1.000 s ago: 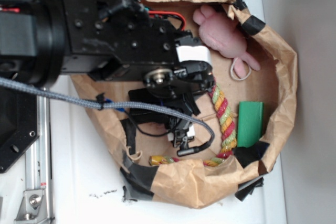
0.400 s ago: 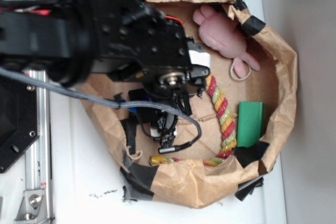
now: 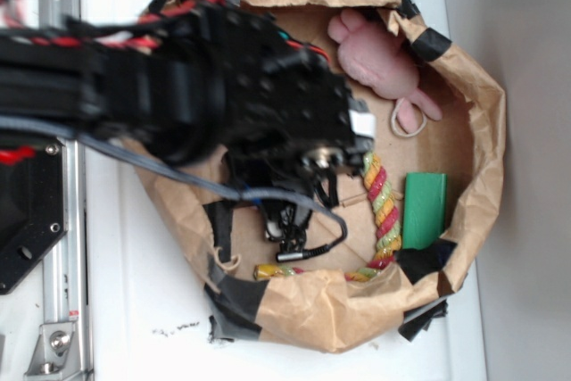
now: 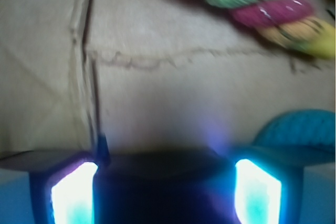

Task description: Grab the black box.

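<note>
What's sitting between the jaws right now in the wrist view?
A dark block, likely the black box, fills the gap between the lit fingertips. The blue ball lies beside it. Contact cannot be confirmed, and the arm covers this spot in the exterior view.

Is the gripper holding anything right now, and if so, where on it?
The black box sits between the two lit fingers of the gripper, at its left and right sides. Whether they are actually clamped on it cannot be told.
</note>
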